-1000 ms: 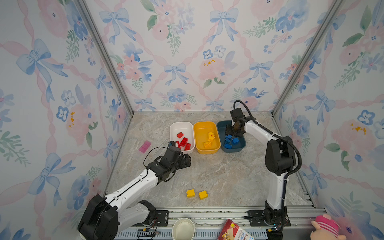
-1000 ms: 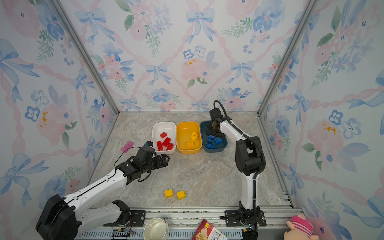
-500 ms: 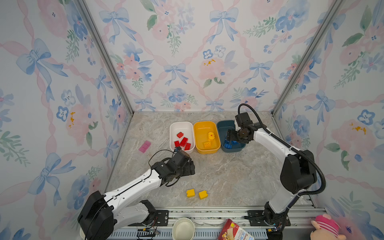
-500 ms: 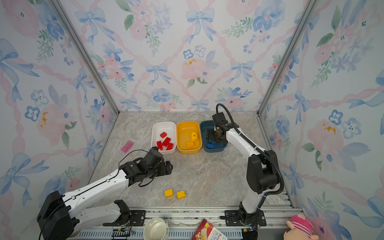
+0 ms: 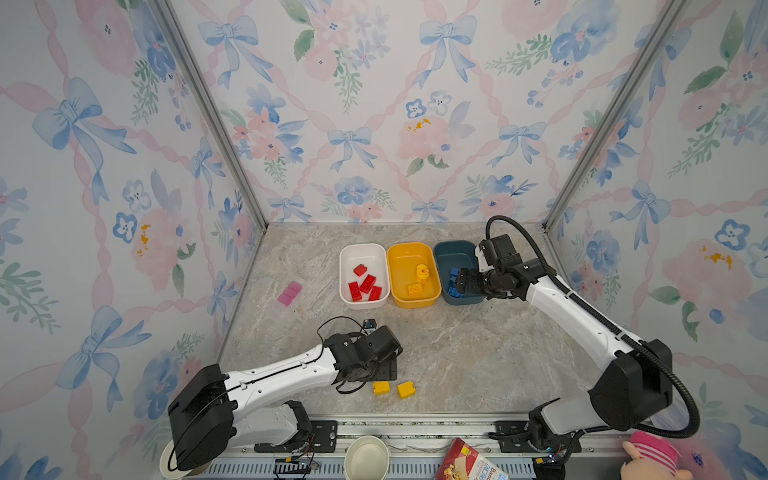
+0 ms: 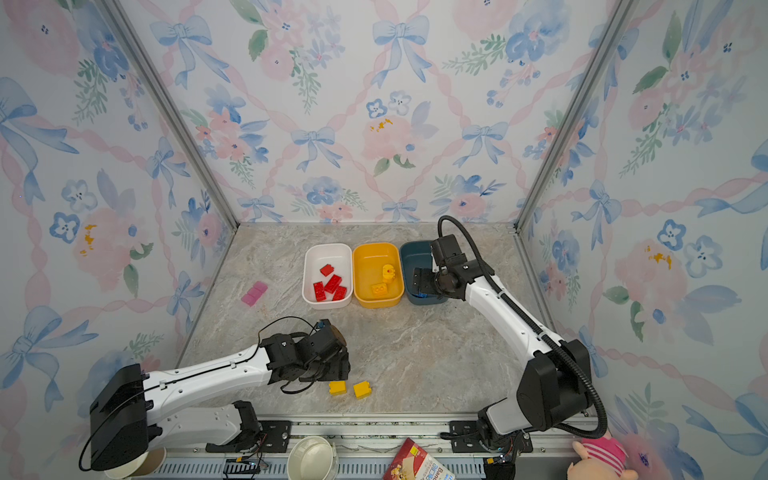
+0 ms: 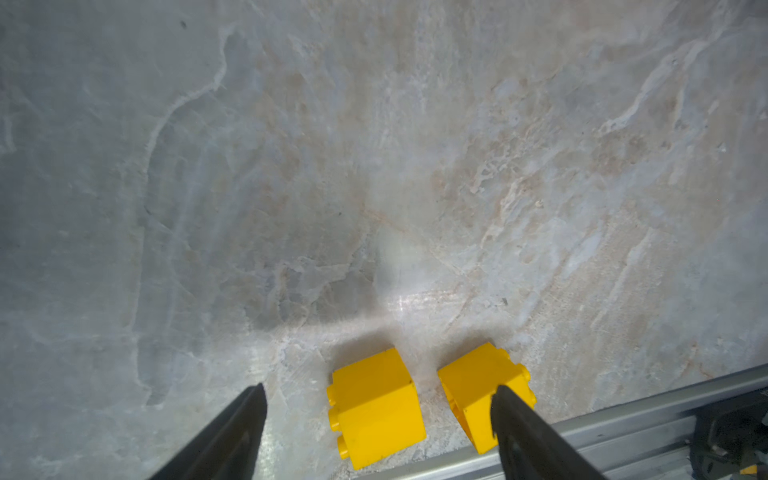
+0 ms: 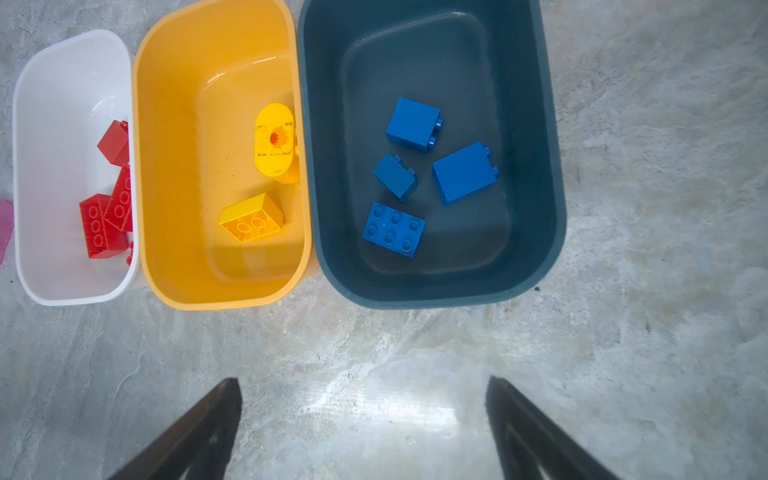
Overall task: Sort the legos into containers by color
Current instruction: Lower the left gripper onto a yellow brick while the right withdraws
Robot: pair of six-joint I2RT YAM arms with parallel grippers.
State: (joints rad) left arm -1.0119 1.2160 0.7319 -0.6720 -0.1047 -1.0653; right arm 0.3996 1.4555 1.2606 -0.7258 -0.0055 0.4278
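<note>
Left gripper is gaping over two yellow bricks well apart from the yellow-orange tub; one finger could shove the second brick. Right gripper is hovering open, empty, beside that tub.

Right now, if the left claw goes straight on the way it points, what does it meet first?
Most likely the yellow brick lying within the open left claw, though depth is unclear.
</note>
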